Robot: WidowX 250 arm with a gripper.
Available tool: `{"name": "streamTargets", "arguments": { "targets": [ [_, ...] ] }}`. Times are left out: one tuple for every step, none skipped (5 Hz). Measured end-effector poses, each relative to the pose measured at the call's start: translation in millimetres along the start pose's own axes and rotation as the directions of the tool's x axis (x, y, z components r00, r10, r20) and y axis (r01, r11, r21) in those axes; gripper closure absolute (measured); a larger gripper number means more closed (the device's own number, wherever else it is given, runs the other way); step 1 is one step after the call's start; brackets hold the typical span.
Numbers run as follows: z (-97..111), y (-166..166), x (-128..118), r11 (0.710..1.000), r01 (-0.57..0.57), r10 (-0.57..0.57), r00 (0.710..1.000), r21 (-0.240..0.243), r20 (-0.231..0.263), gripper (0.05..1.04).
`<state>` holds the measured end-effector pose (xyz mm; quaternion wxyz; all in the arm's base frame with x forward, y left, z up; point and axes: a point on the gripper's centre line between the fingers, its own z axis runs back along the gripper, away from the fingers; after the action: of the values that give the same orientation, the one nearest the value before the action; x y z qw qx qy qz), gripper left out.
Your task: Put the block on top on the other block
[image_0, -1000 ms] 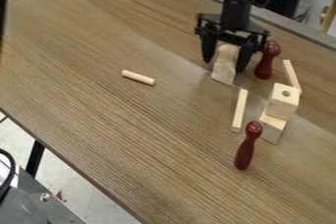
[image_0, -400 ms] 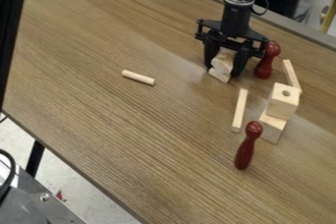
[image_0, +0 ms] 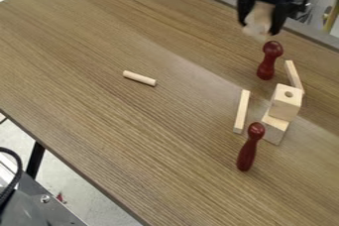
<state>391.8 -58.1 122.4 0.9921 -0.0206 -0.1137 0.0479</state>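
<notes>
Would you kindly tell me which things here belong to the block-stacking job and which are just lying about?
For the job:
- gripper
- held block
- holed block and lower block, probably the target stack

Apparently unrelated:
- far red peg
- near red peg
- left strip
- right strip
- dowel

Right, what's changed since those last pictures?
The gripper has lifted the pale wooden block off the table, carrying it toward the view's upper right, held between its fingers. The dowel, both wooden strips, both red pegs and the drilled block on the lower block stayed put.
</notes>
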Motion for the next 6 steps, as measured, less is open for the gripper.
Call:
{"name": "streamTargets", "arguments": {
  "targets": [
    [19.1, -25.0, -4.2, 0.998, 0.052, -0.051, 0.998, -0.025, 0.038, 0.462],
    [20.5, -49.4, -15.9, 0.994, 0.08, -0.079, 0.997, -0.077, 0.014, 0.462],
    [4.2, -53.2, -35.9, 0.992, 0.056, -0.062, 0.996, -0.112, -0.056, 0.462],
    [-5.1, -52.5, -47.5, 0.992, 0.043, -0.054, 0.994, -0.12, -0.095, 0.462],
    [-10.7, -54.2, -54.8, 0.989, 0.033, -0.051, 0.992, -0.145, -0.119, 0.462],
    [-16.1, -52.4, -61.2, 0.989, 0.027, -0.047, 0.989, -0.144, -0.138, 0.462]
  ]
}}
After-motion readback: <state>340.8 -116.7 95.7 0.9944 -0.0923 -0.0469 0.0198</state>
